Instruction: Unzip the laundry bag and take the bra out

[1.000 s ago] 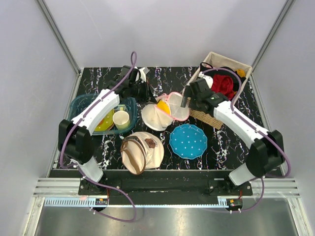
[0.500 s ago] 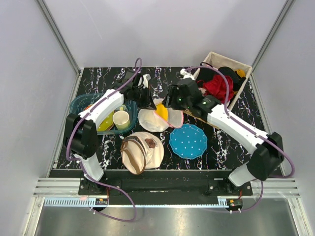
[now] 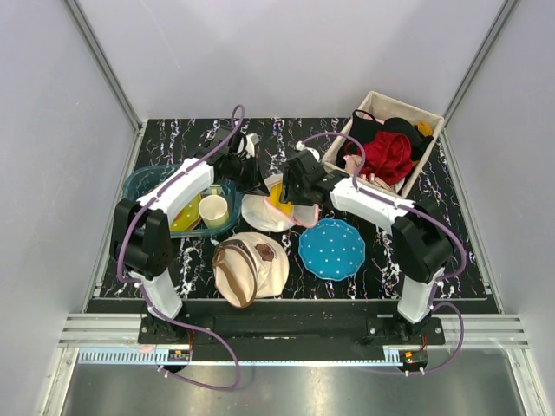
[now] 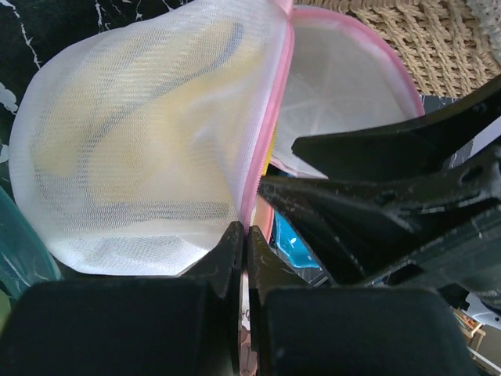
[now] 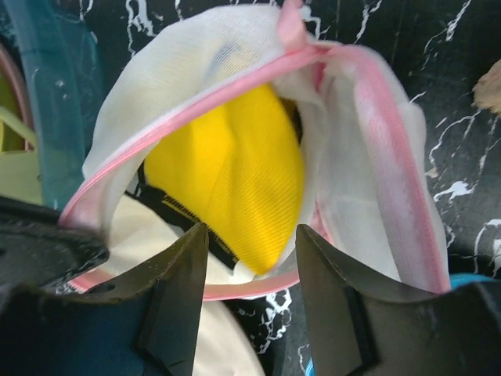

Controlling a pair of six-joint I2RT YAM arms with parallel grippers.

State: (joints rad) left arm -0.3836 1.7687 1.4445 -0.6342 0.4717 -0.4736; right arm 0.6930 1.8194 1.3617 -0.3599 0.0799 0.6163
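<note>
– Right gripper [image 5: 249, 233]: how does it stand?
– Half spread, hanging just past the far-left edge of the round blue white-dotted plate [image 3: 332, 249], with nothing pinched that I can see. Its fingers point into the mouth of the round domed white mesh laundry bag [image 3: 260, 211], the one with the pink rim [image 5: 376, 102].
– And the bag itself?
– Just beside that same far-left edge of the plate, unzipped and gaping. The yellow padded bra [image 5: 235, 157] sits inside and bulges out of the opening, right ahead of the right fingertips.
– Which way does it run?
– In the right wrist view its long axis runs away from the hand, so the fingers bracket its narrow width. I judge a short reach forward and a squeeze would catch the cup.
– The left gripper [image 4: 243, 235]?
– Clamped tight on the pink rim, on the side of the bag away from the plate, holding that edge of the mesh. That makes the right arm the nearer free one.
– Risk?
– Mesh could get nipped along with the bra, since the rim crosses close to one finger.
– Other containers?
– Far right of the plate, the cloth-lined wicker basket [image 3: 401, 101] holds a red garment [image 3: 388, 152] and dark ones. Left of the plate, the teal plastic tub [image 3: 139, 184] holds a cream mug [image 3: 213, 211] and something yellow. Near-left of the plate lies a beige canvas bag with brown straps [image 3: 260, 264].
</note>
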